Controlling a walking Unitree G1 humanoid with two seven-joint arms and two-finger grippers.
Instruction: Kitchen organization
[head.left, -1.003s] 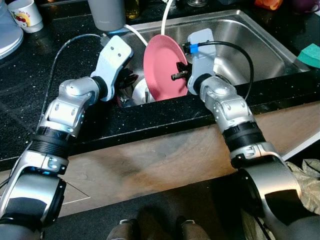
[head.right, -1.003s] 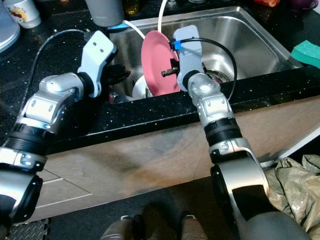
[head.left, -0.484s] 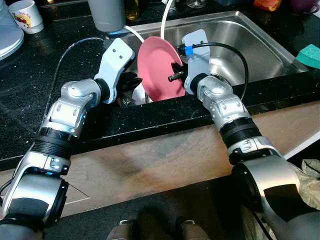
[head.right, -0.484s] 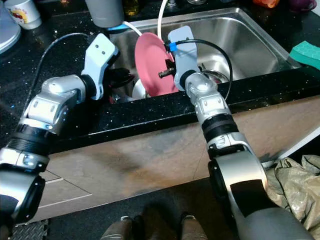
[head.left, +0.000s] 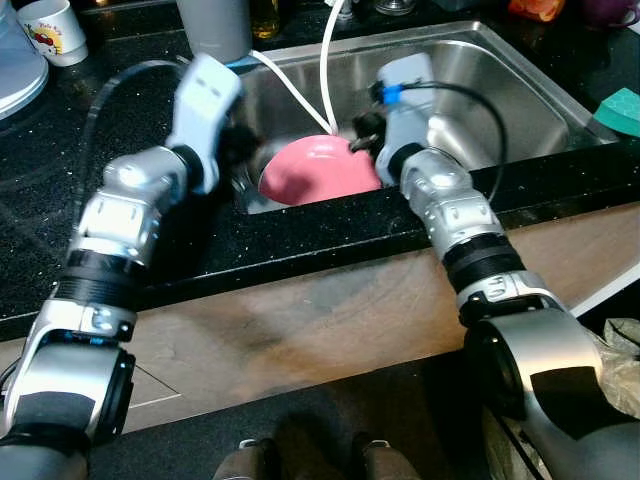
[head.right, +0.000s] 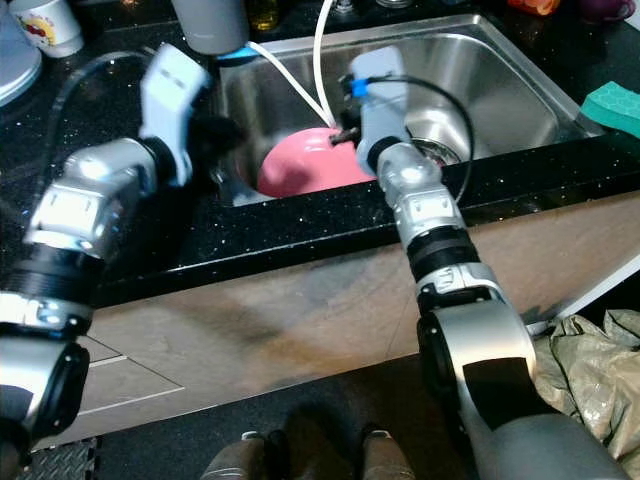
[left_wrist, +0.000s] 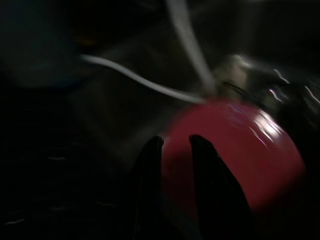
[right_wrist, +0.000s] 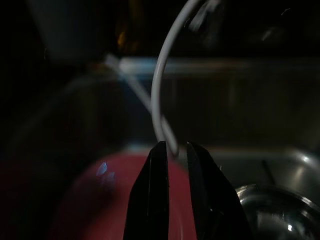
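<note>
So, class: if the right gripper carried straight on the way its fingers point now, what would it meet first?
Most likely the thin white hose, which curves down right ahead of the right gripper. Just below that line lies the pink plate in the sink. Depth is unclear, so this is a judgement.

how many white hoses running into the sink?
2. One white hose slants in from the back-left corner; the other white hose drops from the back edge. Both end behind the pink plate; more may be hidden.
</note>
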